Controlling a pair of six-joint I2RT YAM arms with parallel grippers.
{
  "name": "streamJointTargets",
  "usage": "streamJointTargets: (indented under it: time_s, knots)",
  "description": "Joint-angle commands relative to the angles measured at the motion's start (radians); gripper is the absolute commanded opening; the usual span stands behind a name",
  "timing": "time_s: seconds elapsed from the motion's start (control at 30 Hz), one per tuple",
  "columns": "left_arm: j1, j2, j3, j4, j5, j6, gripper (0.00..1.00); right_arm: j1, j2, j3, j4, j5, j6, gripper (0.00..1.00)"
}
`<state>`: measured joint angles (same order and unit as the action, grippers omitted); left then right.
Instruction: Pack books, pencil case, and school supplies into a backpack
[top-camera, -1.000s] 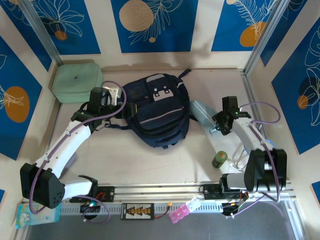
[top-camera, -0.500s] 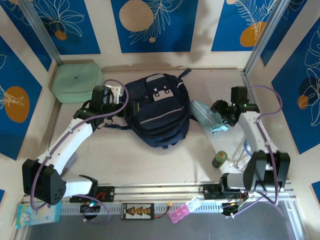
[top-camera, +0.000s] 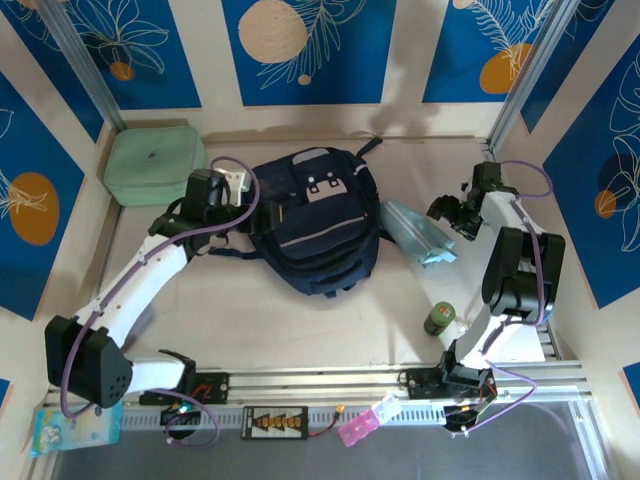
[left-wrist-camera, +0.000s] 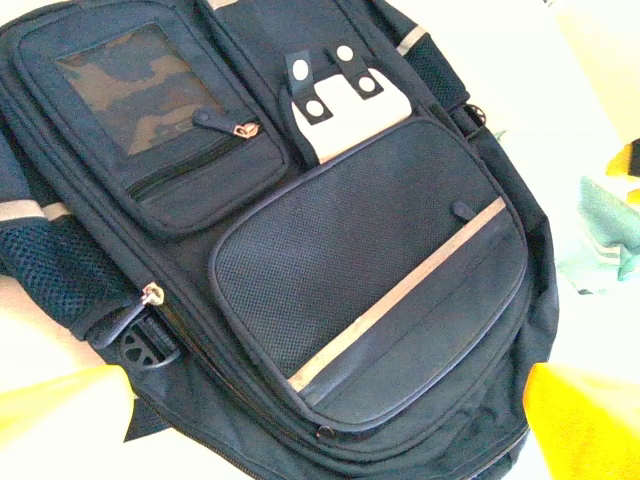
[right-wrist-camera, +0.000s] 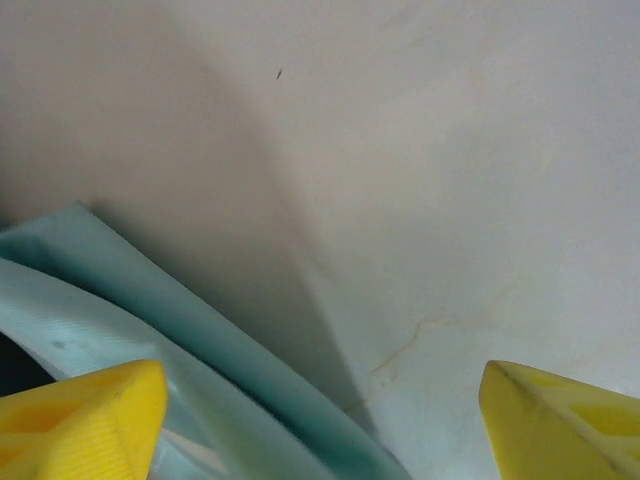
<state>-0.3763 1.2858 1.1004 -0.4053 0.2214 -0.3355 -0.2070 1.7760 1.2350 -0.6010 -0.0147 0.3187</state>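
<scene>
While the backpack (top-camera: 318, 225) lies flat in the middle of the top frame, front pocket facing up, the left jaws hang spread wide just off its upper left edge, holding nothing. The right jaws are parted too, gripping nothing, over at the right side, and the pale-blue pencil case (top-camera: 415, 232) lies on the surface (top-camera: 300, 330) just right of the backpack. Right wrist view puts 1 yellow fingertip (right-wrist-camera: 85, 420) right by the case's edge. A mint-green box (top-camera: 152, 160) sits upper left.

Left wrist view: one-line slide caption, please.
Open left gripper above the navy backpack; pale-blue pencil case lies beside it.
</scene>
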Motion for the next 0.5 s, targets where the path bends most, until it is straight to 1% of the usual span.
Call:
streamJointTargets:
  time_s: [0.0, 0.13, 0.27, 0.47]
  knots:
    - [-0.015, 0.022, 0.052, -0.015, 0.016, 0.009, 1.00, -0.009, 0.052, 0.039, -0.080, -0.175, -0.134, 0.78]
    - [-0.017, 0.043, 0.061, -0.007, 0.036, 0.005, 1.00, 0.000, 0.070, 0.031, -0.093, -0.257, -0.163, 0.74]
    - [-0.021, 0.064, 0.077, -0.010, 0.050, 0.002, 1.00, 0.015, 0.059, 0.001, -0.080, -0.309, -0.185, 0.73]
    - [-0.028, 0.102, 0.105, -0.029, 0.065, 0.013, 1.00, 0.064, 0.042, -0.035, -0.095, -0.237, -0.219, 0.75]
